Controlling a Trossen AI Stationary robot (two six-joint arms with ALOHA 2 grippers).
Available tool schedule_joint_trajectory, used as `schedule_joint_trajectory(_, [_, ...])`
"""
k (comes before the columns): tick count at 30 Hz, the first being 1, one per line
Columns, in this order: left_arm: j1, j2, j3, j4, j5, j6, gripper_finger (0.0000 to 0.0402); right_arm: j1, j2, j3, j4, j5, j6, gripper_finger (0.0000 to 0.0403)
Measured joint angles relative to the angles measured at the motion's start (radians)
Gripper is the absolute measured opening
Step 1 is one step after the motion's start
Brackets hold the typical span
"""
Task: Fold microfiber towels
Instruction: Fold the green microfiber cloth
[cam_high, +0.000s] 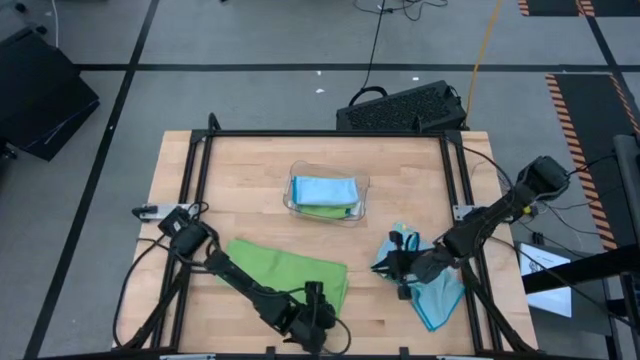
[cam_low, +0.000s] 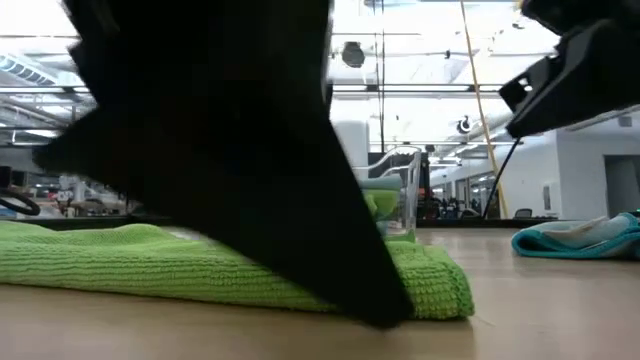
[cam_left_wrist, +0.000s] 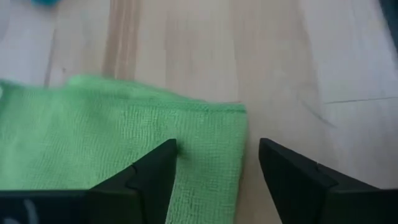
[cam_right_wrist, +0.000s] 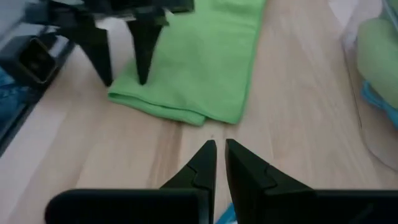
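Looming black across my low view, the left gripper (cam_high: 318, 312) is blocking most of the room behind as I am watching it stand with fingers spread over the near corner of the lime green towel (cam_high: 290, 272), one finger (cam_left_wrist: 149, 174) above the cloth and the other (cam_left_wrist: 292, 174) over bare wood just beside the cloth's edge, gripping nothing. Beyond it, the clear plastic tray (cam_high: 362, 190) is sitting mid-table holding a folded light blue towel (cam_high: 325, 189) on top of a green one. Off to the gripper's right, my right gripper (cam_high: 400, 266) is resting with its fingers (cam_right_wrist: 202, 163) nearly pressed together and nothing between them, hovering beside a crumpled light blue towel (cam_high: 438, 295) near the table's right edge. I am seeing the green towel lying flat and folded, its fold thick and rounded at the end nearest the right gripper, its weave ribbed. Bare wood is lying open between the two grippers and in front of the tray. A black case (cam_high: 400, 108) is sitting beyond the table's far edge.
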Motion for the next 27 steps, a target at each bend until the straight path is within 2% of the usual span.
schedule_joint_trajectory(4, [0.018, 0.004, -0.004, -0.005, 0.034, -0.031, 0.0212, 0.024, -0.02, -0.052, 0.09, 0.0, -0.017, 0.0027])
schedule_joint_trajectory(10, [0.049, 0.002, -0.009, 0.003, 0.1, -0.014, 0.0173, 0.032, -0.024, -0.074, 0.123, 0.001, -0.032, 0.0027])
schedule_joint_trajectory(13, [0.067, 0.002, -0.009, 0.003, 0.124, 0.009, 0.0127, 0.031, -0.017, -0.074, 0.138, 0.003, -0.031, 0.0027])
schedule_joint_trajectory(17, [0.074, -0.004, -0.01, -0.006, 0.114, 0.04, 0.003, 0.04, 0.024, -0.074, 0.225, 0.003, -0.055, 0.0027])
schedule_joint_trajectory(18, [0.074, -0.007, -0.01, -0.011, 0.111, 0.048, 0.0016, 0.043, 0.045, -0.074, 0.265, 0.002, -0.064, 0.0029])
schedule_joint_trajectory(22, [0.063, -0.026, -0.003, -0.039, 0.07, 0.073, 0.0014, 0.05, 0.148, -0.072, 0.41, 0.003, -0.114, 0.0046])
schedule_joint_trajectory(27, [0.052, -0.08, 0.002, -0.068, 0.068, 0.069, 0.0007, 0.049, 0.308, 0.005, 0.533, 0.001, -0.182, 0.0109])
